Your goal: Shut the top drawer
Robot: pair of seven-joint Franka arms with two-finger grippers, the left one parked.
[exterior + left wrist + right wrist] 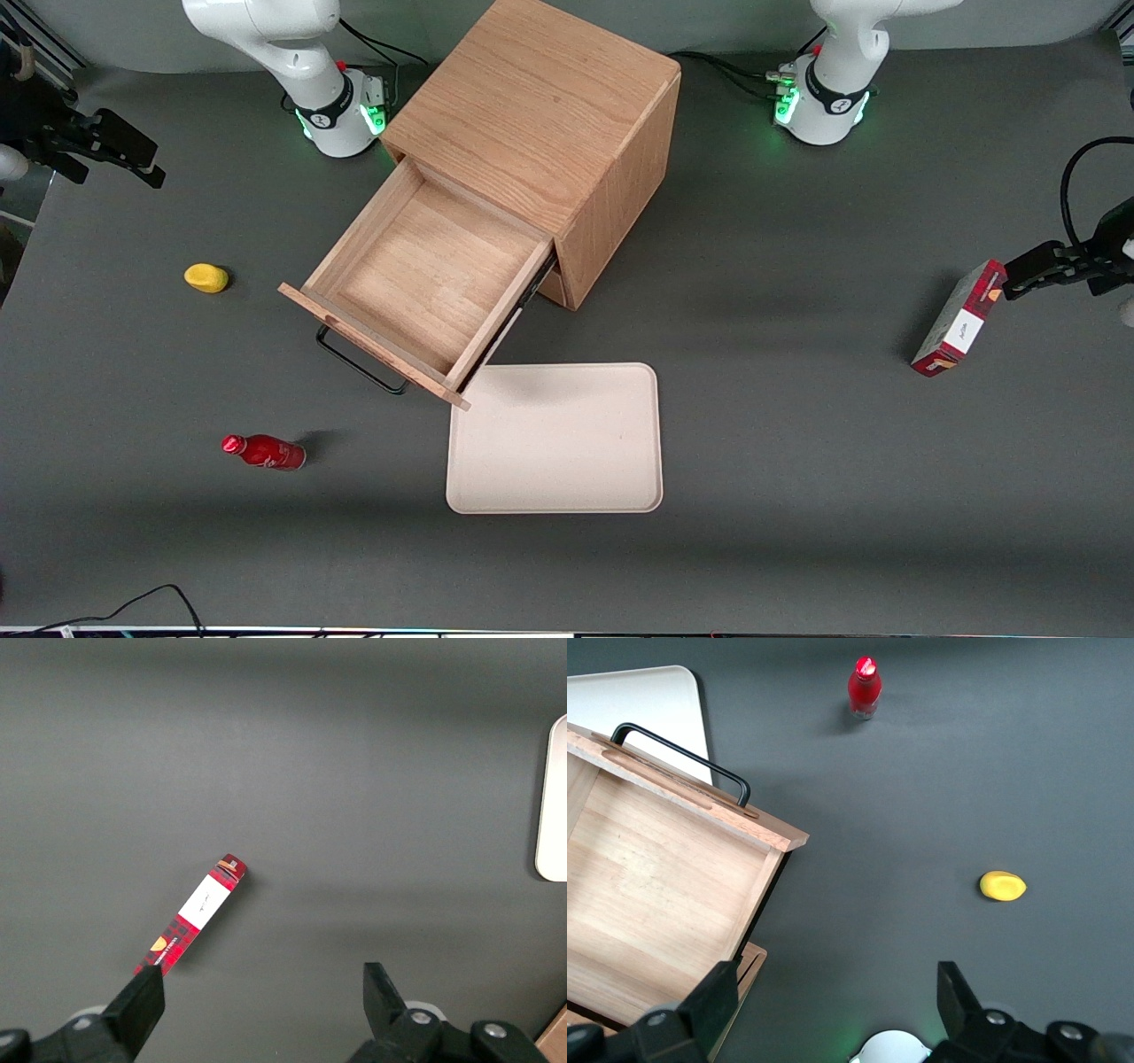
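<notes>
While pulled fully out: top drawer (423, 282), seen bare inside, projecting from the oak cabinet (542, 115) at the table's (797, 496) middle.
Tray (555, 439): laid just beside the drawer front, nearer the front camera.
Gripper (837, 1005): held high over the table's working-arm end, fingers spread wide, nothing gripped.

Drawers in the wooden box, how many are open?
1. The top drawer is pulled out above the tray, with nothing visible inside. A lower drawer may be hidden under it. The gripper hangs above the table, jaws open.
</notes>
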